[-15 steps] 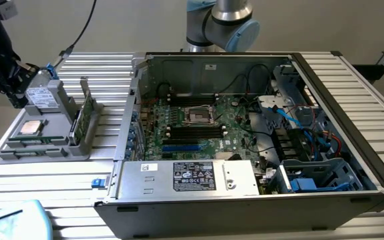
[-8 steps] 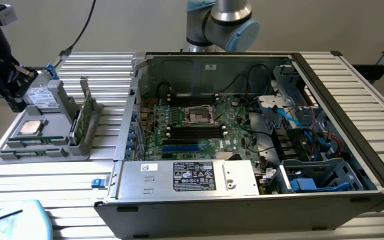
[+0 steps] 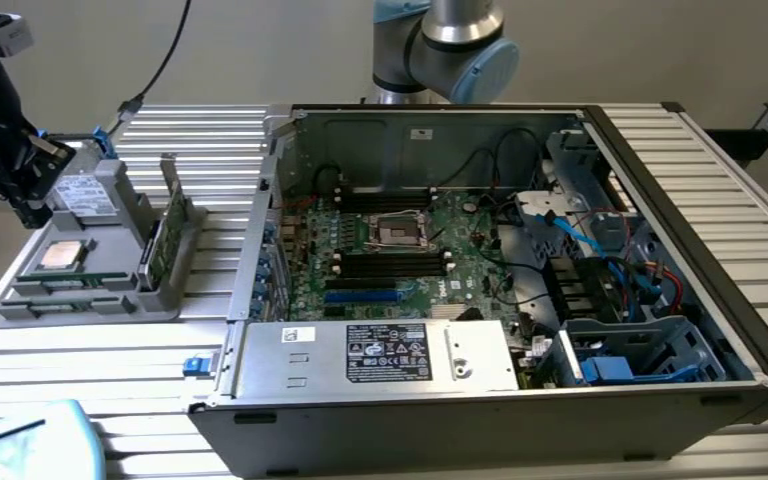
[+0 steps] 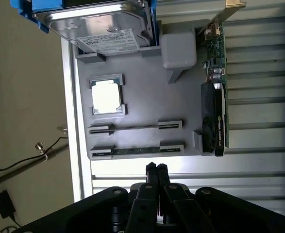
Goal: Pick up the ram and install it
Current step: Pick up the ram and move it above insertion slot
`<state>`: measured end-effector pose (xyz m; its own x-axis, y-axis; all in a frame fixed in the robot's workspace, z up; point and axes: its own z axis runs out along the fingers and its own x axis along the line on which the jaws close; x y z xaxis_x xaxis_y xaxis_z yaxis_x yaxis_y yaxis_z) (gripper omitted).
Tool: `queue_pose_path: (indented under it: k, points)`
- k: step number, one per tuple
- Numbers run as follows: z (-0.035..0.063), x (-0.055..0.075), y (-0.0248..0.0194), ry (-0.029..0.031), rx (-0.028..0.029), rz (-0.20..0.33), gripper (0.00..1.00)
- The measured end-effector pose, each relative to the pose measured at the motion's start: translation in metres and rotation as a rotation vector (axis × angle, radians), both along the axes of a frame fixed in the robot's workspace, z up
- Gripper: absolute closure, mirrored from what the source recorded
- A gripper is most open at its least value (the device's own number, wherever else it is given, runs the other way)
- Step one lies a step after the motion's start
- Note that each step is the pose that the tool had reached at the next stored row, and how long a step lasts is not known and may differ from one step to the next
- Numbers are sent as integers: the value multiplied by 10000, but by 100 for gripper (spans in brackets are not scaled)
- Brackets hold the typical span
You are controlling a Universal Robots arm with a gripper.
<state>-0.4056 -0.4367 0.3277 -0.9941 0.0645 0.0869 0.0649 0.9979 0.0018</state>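
Note:
The ram (image 4: 135,151) is a thin green stick lying on edge between two grey clips at the rim of a grey holder tray (image 4: 147,92). In the exterior view the ram (image 3: 64,284) sits at the tray's front, at the exterior view's left. My gripper (image 4: 156,170) hangs high over the tray near that rim, well above the ram and apart from it. Its two black fingers are pressed together with nothing between them. In the exterior view the gripper (image 3: 28,210) hovers over the tray's left side.
The tray also carries a silver processor chip (image 4: 106,95), a hard drive (image 4: 101,24) in a blue frame and an upright graphics card (image 4: 215,111). An open computer case (image 3: 704,250) with its motherboard (image 3: 398,250) and black slot strips (image 3: 384,262) stands to the exterior view's right.

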Motion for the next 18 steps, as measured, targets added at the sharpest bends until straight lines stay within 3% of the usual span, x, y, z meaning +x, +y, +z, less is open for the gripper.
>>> queue_pose_path:
  k: [4,12,18]
  points:
    - [-1,2,1,-1,3,3,90]
    - [-1,2,9,1,58,101,90]
    - [-8,2,13,2,61,1037,90]
